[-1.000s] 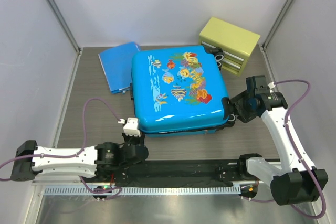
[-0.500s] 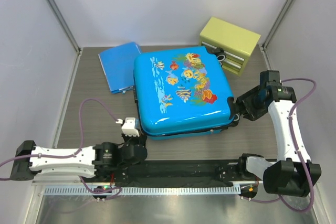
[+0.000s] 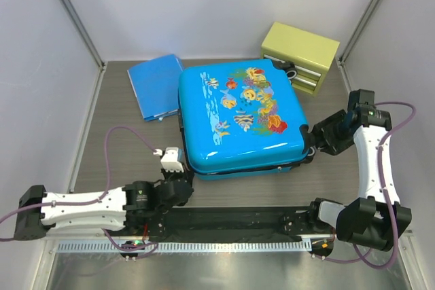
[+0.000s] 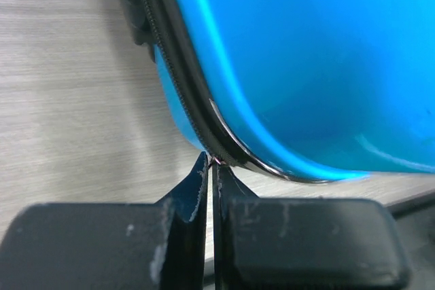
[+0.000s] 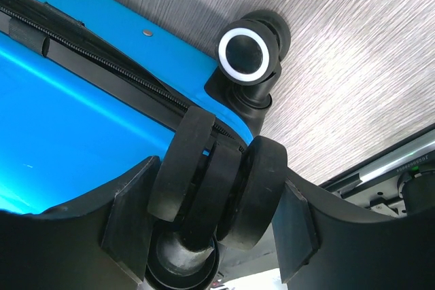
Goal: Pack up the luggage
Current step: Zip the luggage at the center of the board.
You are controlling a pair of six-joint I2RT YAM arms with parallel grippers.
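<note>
- Lying flat and closed at the middle of the counter (image 3: pixel 109 134) in the top view was the luggage (image 3: pixel 238 117); the left hand (image 3: pixel 171 159) sat at its near-left corner, the right hand (image 3: pixel 315 142) at its near-right corner.
- Left wrist view: its fingers (image 4: pixel 187 195) were pressed together against the zip (image 4: pixel 170 66); whether they pinched anything was too small to tell. Drawing slowly along the zip line would suit.
- Right wrist view: its fingers (image 5: pixel 132 215) clamped a double wheel (image 5: pixel 217 188), likely steadying the luggage; a firm grip mattered.

Robot test cell, lab setting. Grey wood-grain worktop (image 3: pixel 115 154) enclosed by plain white panels (image 3: pixel 217 5) on aluminium posts (image 3: pixel 75 15). At the worktop's near edge, left arm (image 3: pixel 81 208) and right arm (image 3: pixel 372 161) are bolted to a black rail (image 3: pixel 238 221), with cables exposed.
</note>
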